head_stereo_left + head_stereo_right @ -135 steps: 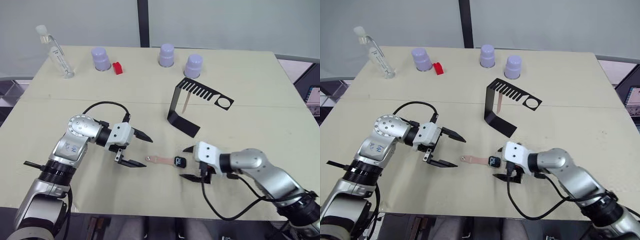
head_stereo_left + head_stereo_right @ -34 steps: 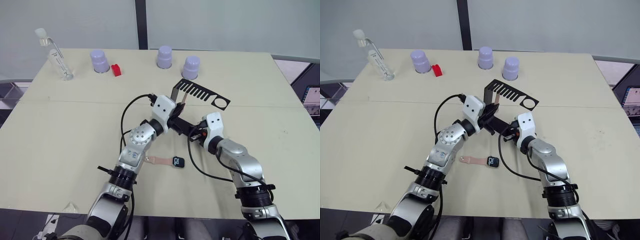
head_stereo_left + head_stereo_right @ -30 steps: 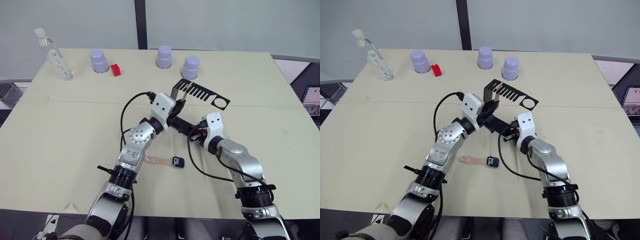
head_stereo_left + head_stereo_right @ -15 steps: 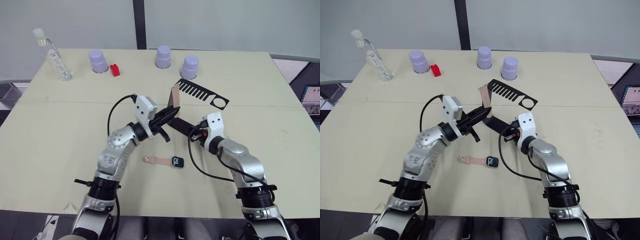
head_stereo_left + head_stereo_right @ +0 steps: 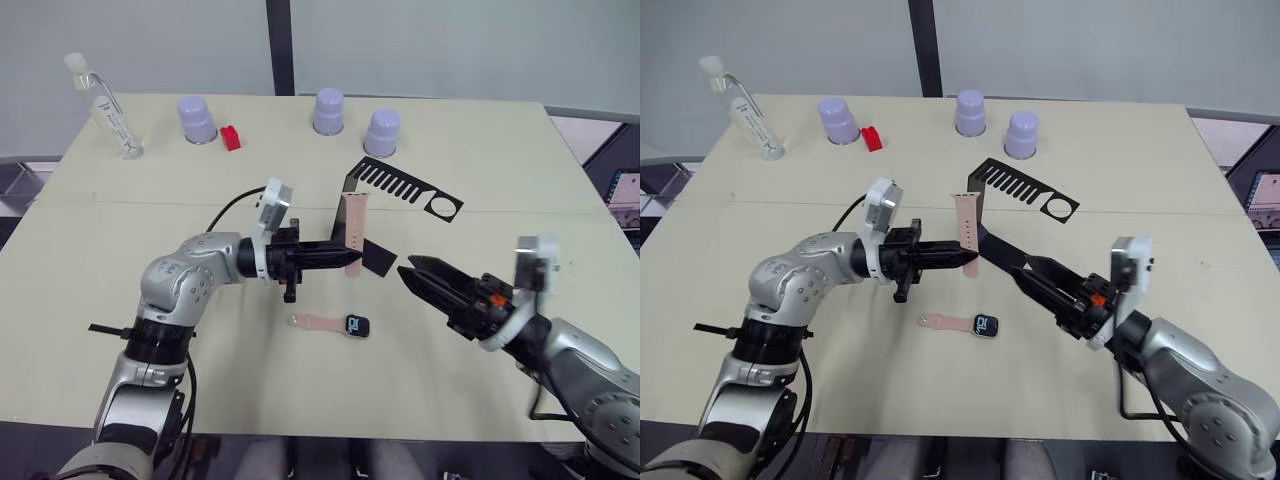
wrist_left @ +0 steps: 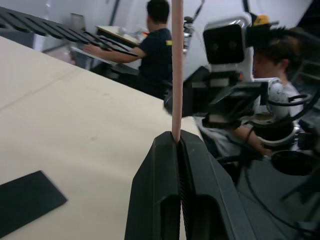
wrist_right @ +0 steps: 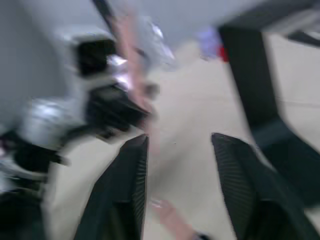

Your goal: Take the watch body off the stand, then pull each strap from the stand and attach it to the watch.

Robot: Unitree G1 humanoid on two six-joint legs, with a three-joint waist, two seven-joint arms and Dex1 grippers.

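Beige table [image 5: 120, 230] under me, my left claw [image 5: 352, 257] pinching a pink strap [image 5: 353, 217] upright by the stand [image 5: 400, 185], right claw [image 5: 412, 271] hanging open nearby

Head stereo pair: looked forward and down from above, sharing the table [image 5: 500, 160] and stand [image 5: 400, 190]
Left wrist: looked close along its fingers, at a held strap [image 6: 177, 70]
Right wrist: looked close along its fingers toward the stand
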